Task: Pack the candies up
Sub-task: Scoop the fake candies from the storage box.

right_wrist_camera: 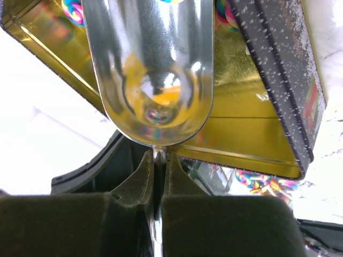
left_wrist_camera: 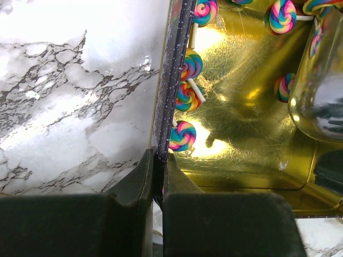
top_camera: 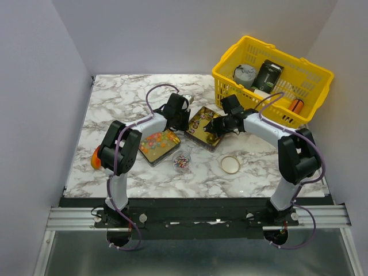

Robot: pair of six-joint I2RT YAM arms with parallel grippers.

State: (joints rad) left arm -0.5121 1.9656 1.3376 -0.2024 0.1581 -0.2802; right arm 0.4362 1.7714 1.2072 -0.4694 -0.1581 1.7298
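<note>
A gold tin (top_camera: 202, 127) lies open mid-table, with rainbow swirl lollipops (left_wrist_camera: 183, 135) inside. My left gripper (top_camera: 183, 118) is shut on the tin's dark speckled side wall (left_wrist_camera: 170, 80), as the left wrist view (left_wrist_camera: 158, 155) shows. My right gripper (top_camera: 217, 127) is shut on the handle of a shiny metal scoop (right_wrist_camera: 153, 69), whose bowl hangs over the tin's gold floor (right_wrist_camera: 252, 128); a rainbow sweet shows in it. A second tin (top_camera: 158, 144) holds small orange, yellow and green candies (top_camera: 156, 139). A small glass bowl (top_camera: 183, 160) holds purple, pink and white candies.
A yellow basket (top_camera: 230, 77) at the back right holds a can, a dark box and an orange cylinder (top_camera: 296, 106). A round lid (top_camera: 230, 165) lies in front of the tins. An orange-red lump (top_camera: 95, 159) sits by the left arm.
</note>
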